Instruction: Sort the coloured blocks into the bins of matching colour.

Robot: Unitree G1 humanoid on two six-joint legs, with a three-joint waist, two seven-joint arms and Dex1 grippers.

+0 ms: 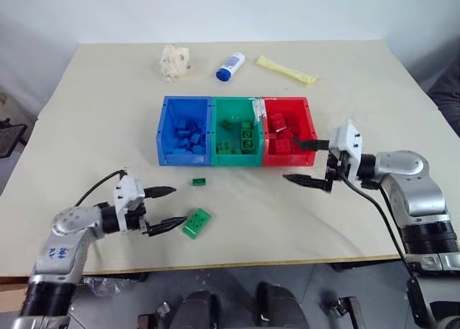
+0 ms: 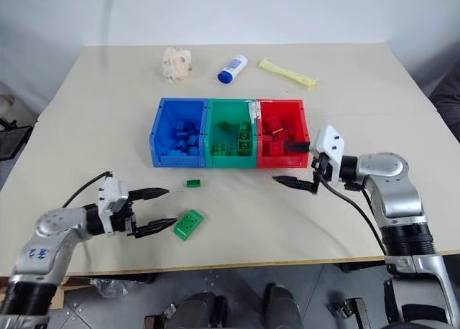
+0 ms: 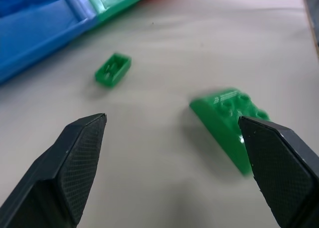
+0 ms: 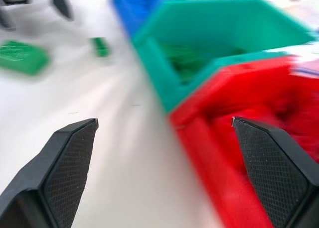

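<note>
1. Left gripper (image 1: 165, 207): it hovers low over the table (image 1: 86, 113) near the front edge, jaws wide open and holding nothing. In the left wrist view the large green brick (image 3: 229, 123) lies close to one finger (image 3: 279, 163), with most of the gap between the fingers bare. Whether that finger touches the brick cannot be told.
2. Large green brick: it lies flat on the table, studs up, just beside the left fingertips and well short of the bins.
3. Small green brick (image 1: 198, 182): it lies on the table between the large brick and the front wall of the bins, apart from both.
4. Bins: the blue bin (image 1: 167, 124), green bin (image 1: 214, 117) and red bin (image 1: 309, 128) stand joined in a row at mid-table. Each already holds bricks of its own colour. No red or blue brick is seen loose on the table.
5. Right gripper (image 1: 305, 161): it sits at the front right corner of the red bin, pointing across toward the left. Its jaws are wide open and empty, one finger over the bin's corner and the other over the table.
6. Step in hand, as judged: the sort is nearly done, and the two green bricks remain. The left arm appears to be lining up on the large one.
7. Next move, as judged: shift the left gripper until the large brick sits centred between the fingers, then close across its narrower sides. Carry it over the green bin and release. An off-centre close could push the brick away or tip it.
</note>
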